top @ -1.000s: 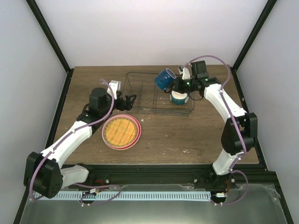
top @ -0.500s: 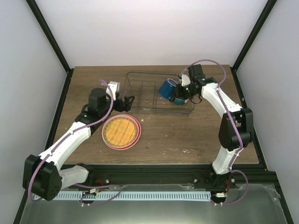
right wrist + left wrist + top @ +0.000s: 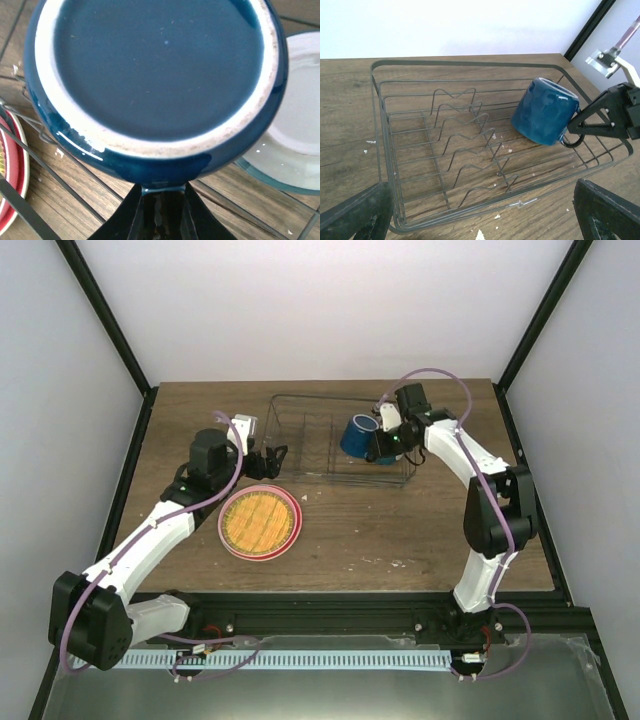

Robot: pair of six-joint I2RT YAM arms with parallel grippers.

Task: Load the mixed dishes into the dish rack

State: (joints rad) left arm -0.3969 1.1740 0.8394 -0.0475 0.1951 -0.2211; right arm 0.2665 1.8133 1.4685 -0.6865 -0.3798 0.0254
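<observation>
The left arm is stretching forward, its end effector (image 3: 276, 457) gaping wide and gripping nothing. The right arm is arching inward, wrist angled down, its end effector (image 3: 383, 442) pinching the handle of the mug (image 3: 356, 435).

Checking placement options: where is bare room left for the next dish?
Free: in the dish rack, the left bay and zigzag dividers, left of the mug; table between stacked plates and right arm. Crowded: rack's right end, with mug, bowl, right end effector.

Left arm (image 3: 150, 538), right arm (image 3: 465, 448): white link shells, black joint housings, lilac cable (image 3: 437, 371) looped along each. Left gripper (image 3: 480, 216): matte black fingers (image 3: 606, 214).
</observation>
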